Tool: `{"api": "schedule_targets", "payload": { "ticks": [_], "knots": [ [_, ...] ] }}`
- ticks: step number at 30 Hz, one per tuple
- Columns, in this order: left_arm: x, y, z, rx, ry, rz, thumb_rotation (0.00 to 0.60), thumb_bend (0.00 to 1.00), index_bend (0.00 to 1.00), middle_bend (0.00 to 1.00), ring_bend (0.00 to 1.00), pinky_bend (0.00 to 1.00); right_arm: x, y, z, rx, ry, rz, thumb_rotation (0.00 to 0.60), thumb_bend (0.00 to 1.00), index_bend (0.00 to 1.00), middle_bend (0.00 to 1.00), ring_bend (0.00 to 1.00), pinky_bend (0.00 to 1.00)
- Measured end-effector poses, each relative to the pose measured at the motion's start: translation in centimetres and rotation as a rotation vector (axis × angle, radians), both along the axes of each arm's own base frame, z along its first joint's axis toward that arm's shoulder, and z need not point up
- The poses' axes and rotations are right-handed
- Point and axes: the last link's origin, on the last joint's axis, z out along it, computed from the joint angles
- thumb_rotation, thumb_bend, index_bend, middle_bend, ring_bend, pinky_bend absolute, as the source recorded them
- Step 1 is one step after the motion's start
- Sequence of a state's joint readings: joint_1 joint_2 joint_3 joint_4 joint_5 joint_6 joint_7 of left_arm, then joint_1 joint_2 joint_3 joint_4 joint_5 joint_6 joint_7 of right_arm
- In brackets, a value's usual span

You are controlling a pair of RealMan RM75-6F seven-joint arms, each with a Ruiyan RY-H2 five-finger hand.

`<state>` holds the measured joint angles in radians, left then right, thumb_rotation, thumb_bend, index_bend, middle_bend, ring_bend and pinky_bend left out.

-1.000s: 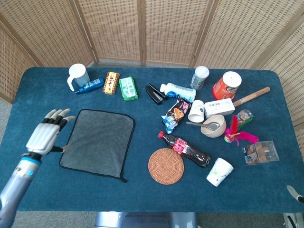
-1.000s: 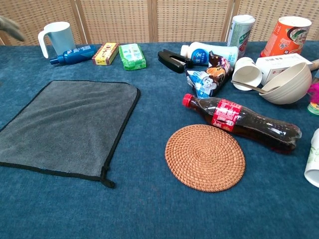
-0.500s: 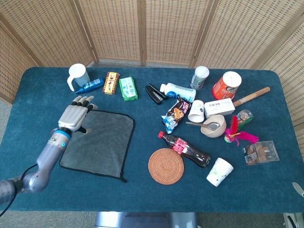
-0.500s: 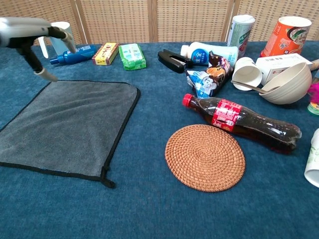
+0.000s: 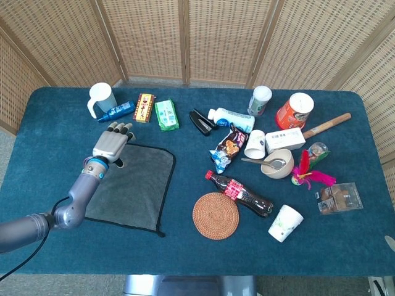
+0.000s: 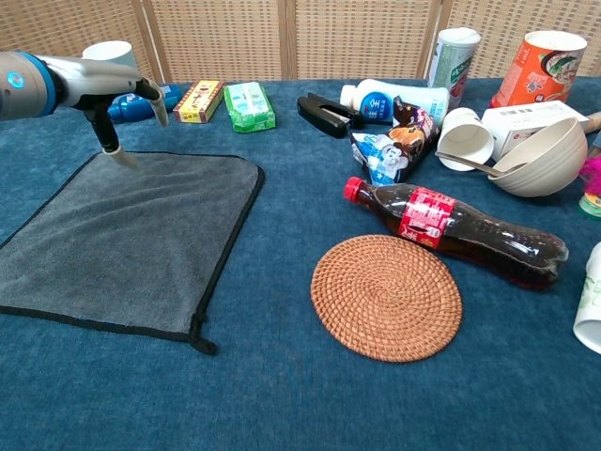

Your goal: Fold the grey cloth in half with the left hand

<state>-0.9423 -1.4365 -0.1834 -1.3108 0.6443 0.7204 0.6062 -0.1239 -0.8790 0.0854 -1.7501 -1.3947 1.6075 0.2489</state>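
The left hand (image 5: 110, 145) hangs over the far left corner of the grey cloth (image 5: 133, 185), fingers extended and apart, holding nothing; the cloth lies flat on the left part of the table (image 5: 185, 246). If the fingers pinch only the thin black hem, it could slip free mid-fold. Dragging instead of lifting could bunch the cloth toward the woven coaster (image 5: 215, 215) at its right.
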Motion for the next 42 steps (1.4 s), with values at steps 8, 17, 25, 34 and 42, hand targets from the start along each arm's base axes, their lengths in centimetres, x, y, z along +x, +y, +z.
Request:
{"api": "schedule_targets", "payload": {
  "ticks": [8,17,25,34,42],
  "knots": [
    [0.4,0.9,-1.1,-0.023,0.055,0.000,0.600,0.23,0.27,0.00,0.00,0.00,-0.1,-0.2,-0.2,0.010,0.005,-0.006,0.600,0.00,0.00,0.00,0.00,0.00],
    [1.5,1.9,-2.0,-0.029,0.092,-0.008,0.600,0.24,0.27,0.00,0.00,0.00,0.0,-0.1,-0.1,0.002,0.005,-0.004,0.600,0.00,0.00,0.00,0.00,0.00],
    [2.2,2.5,-2.9,-0.054,0.130,-0.003,0.600,0.24,0.28,0.00,0.00,0.00,0.0,0.0,0.0,-0.003,0.005,-0.003,0.600,0.00,0.00,0.00,0.00,0.00],
    [2.3,2.6,-3.7,-0.079,0.172,0.016,0.600,0.24,0.28,0.00,0.00,0.00,0.1,0.0,0.0,-0.003,0.004,0.002,0.600,0.00,0.00,0.00,0.00,0.00],
    [2.2,2.6,-3.8,-0.081,0.190,0.023,0.600,0.24,0.28,0.00,0.00,0.00,0.3,0.1,-0.1,-0.001,0.003,0.009,0.600,0.00,0.00,0.00,0.00,0.00]
  ]
}}
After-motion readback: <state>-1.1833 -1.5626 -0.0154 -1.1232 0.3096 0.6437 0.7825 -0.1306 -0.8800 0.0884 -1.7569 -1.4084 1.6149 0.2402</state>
